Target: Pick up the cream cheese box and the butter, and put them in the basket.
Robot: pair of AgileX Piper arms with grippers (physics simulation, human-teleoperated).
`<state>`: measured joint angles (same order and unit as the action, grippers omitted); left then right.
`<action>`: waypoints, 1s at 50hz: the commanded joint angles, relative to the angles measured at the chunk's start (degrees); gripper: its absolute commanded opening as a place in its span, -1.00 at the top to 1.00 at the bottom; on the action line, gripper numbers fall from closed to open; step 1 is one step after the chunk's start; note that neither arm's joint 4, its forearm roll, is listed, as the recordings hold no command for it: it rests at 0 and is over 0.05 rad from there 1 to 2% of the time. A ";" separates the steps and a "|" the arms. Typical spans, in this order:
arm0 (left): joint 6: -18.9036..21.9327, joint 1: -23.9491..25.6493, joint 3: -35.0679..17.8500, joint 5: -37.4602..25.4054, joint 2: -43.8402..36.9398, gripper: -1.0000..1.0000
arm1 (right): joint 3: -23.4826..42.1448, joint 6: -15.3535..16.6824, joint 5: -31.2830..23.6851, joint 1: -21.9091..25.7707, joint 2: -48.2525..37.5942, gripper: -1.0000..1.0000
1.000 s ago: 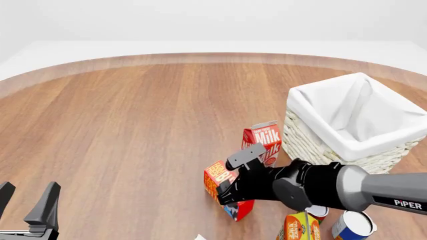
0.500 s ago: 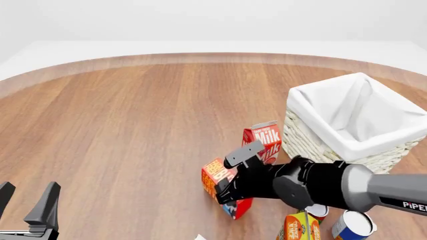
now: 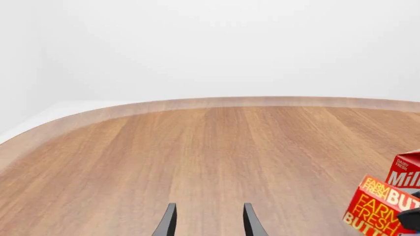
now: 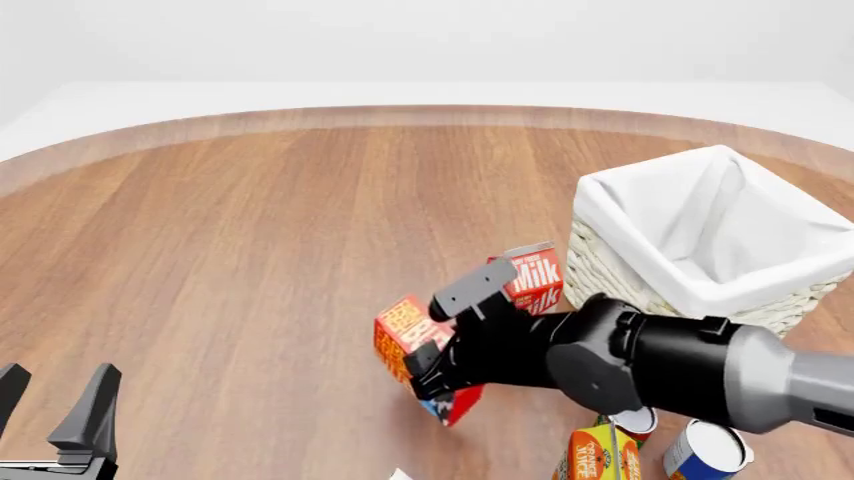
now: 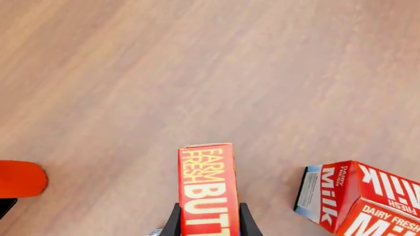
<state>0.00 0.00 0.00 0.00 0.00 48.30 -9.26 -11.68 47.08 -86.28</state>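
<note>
My right gripper [image 4: 430,350] is shut on the butter [image 4: 398,338], a red-and-orange carton with a blue end, and holds it tilted just above the table, left of the basket [image 4: 707,290]. In the right wrist view the butter [image 5: 206,187] sits between the two fingers [image 5: 173,222]. It also shows in the left wrist view [image 3: 377,209]. My left gripper [image 4: 54,415] is open and empty at the near left; its fingers [image 3: 168,223] point over bare wood. The cream cheese box is not clearly in view; only a small white corner [image 4: 398,474] shows at the bottom edge.
A red Milk carton [image 4: 535,275] stands between the butter and the basket, close behind my right arm. An orange-yellow carton [image 4: 601,455] and round tin cans [image 4: 705,450] crowd the near right. An orange-red object [image 5: 19,178] shows in the right wrist view.
My right gripper has risen and moved left with the butter in it. The Milk carton has not shifted. The left arm has not moved.
</note>
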 commanded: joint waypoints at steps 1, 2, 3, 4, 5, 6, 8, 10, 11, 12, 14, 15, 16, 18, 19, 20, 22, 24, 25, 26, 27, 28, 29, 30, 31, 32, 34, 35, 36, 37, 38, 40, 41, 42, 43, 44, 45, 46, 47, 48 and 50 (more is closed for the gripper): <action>0.00 0.00 0.00 0.00 0.00 -1.00 | 2.06 -2.09 -0.44 1.45 2.63 1.00; 0.00 0.00 0.00 0.00 0.00 -1.00 | 2.52 -1.60 -0.96 1.17 3.56 1.00; 0.00 0.00 0.00 0.00 0.00 -1.00 | 2.92 -1.35 -1.44 1.07 4.14 1.00; 0.00 0.00 0.00 0.00 0.00 -1.00 | 2.93 -1.34 -1.45 1.07 4.14 1.00; 0.00 0.00 0.00 0.00 0.00 -1.00 | 3.75 -1.11 -2.22 0.87 5.39 1.00; 0.00 0.00 0.00 0.00 0.00 -1.00 | 4.06 -1.27 -2.56 0.95 5.91 1.00; 0.00 0.00 0.00 0.00 0.00 -1.00 | 4.47 -0.84 -3.23 0.72 6.76 1.00; 0.00 0.00 0.00 0.00 0.00 -1.00 | 4.73 -0.55 -3.79 0.56 7.49 1.00; 0.00 0.00 0.00 0.00 0.00 -1.00 | 4.89 -0.40 -4.06 0.41 7.86 1.00; 0.00 0.00 0.00 0.00 0.00 -1.00 | 5.08 -0.23 -4.38 0.27 8.23 1.00; 0.00 0.00 0.00 0.00 0.00 -1.00 | 5.80 0.36 -5.57 0.01 9.83 1.00; 0.00 0.00 0.00 0.00 0.00 -1.00 | 5.81 0.36 -5.59 0.01 9.84 1.00; 0.00 0.00 0.00 0.00 0.00 -1.00 | 5.81 0.36 -5.59 0.01 9.84 1.00; 0.00 0.00 0.00 0.00 0.00 -1.00 | 5.51 0.75 -5.85 -0.22 10.77 1.00; 0.00 0.00 0.00 0.00 0.00 -1.00 | 5.31 0.83 -5.80 -0.20 10.82 1.00; 0.00 0.00 0.00 0.00 0.00 -1.00 | 5.30 0.83 -5.79 -0.20 10.83 1.00; 0.00 0.00 0.00 0.00 0.00 -1.00 | 5.75 1.35 -6.78 -0.28 11.80 1.00; 0.00 0.00 0.00 0.00 0.00 -1.00 | 6.39 2.16 -7.71 -0.70 12.79 1.00; 0.00 0.00 0.00 0.00 0.00 -1.00 | 6.39 2.16 -7.72 -0.70 12.79 1.00; 0.00 0.00 0.00 0.00 0.00 -1.00 | 6.45 3.00 -8.31 -1.40 13.44 1.00; 0.00 0.00 0.00 0.00 0.00 -1.00 | 6.84 3.37 -9.01 -1.83 13.58 1.00; 0.00 0.00 0.00 0.00 0.00 -1.00 | 6.85 3.37 -9.02 -1.83 13.58 1.00; 0.00 0.00 0.00 0.00 0.00 -1.00 | 6.50 4.72 -9.57 -2.44 14.21 1.00; 0.00 0.00 0.00 0.00 0.00 -1.00 | 6.94 5.25 -10.20 -2.97 14.76 1.00; 0.00 0.00 0.00 0.00 0.00 -1.00 | 7.83 5.93 -11.26 -3.48 15.63 1.00; 0.00 0.00 0.00 0.00 0.00 -1.00 | 8.45 6.49 -11.94 -3.79 16.24 1.00; 0.00 0.00 0.00 0.00 0.00 -1.00 | 9.54 8.24 -13.13 -5.08 17.67 1.00; 0.00 0.00 0.00 0.00 0.00 -1.00 | 10.27 8.64 -14.05 -6.00 18.84 1.00; 0.00 0.00 0.00 0.00 0.00 -1.00 | 10.28 8.64 -14.06 -6.00 18.84 1.00; 0.00 0.00 0.00 0.00 0.00 -1.00 | 10.59 8.88 -14.47 -6.73 19.82 1.00; 0.00 0.00 0.00 0.00 0.00 -1.00 | 10.35 10.36 -14.50 -7.32 20.56 1.00; 0.00 0.00 0.00 0.00 0.00 -1.00 | 10.55 9.88 -15.11 -7.35 21.50 1.00; 0.00 0.00 0.00 0.00 0.00 -1.00 | 10.49 10.58 -15.22 -7.86 22.06 1.00; 0.00 0.00 0.00 0.00 0.00 -1.00 | 10.60 10.94 -15.51 -8.22 22.53 1.00; 0.00 0.00 0.00 0.00 0.00 -1.00 | 10.60 10.94 -15.51 -8.22 22.53 1.00; 0.00 0.00 0.00 0.00 0.00 -1.00 | 10.88 10.76 -15.94 -8.61 23.25 1.00; 0.00 0.00 0.00 0.00 0.00 -1.00 | 10.95 11.06 -16.14 -9.45 23.89 1.00; 0.00 0.00 0.00 0.00 0.00 -1.00 | 10.94 10.89 -16.46 -11.13 25.20 1.00; 0.00 0.00 0.00 0.00 0.00 -1.00 | 10.78 11.13 -16.47 -11.75 25.68 1.00; 0.00 0.00 0.00 0.00 0.00 -1.00 | 10.68 11.13 -16.54 -12.11 26.10 1.00; 0.00 0.00 0.00 0.00 0.00 -1.00 | 10.51 10.59 -16.73 -12.74 27.06 1.00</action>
<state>0.00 0.00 0.00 0.00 0.00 57.35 0.98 -26.35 38.75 -65.01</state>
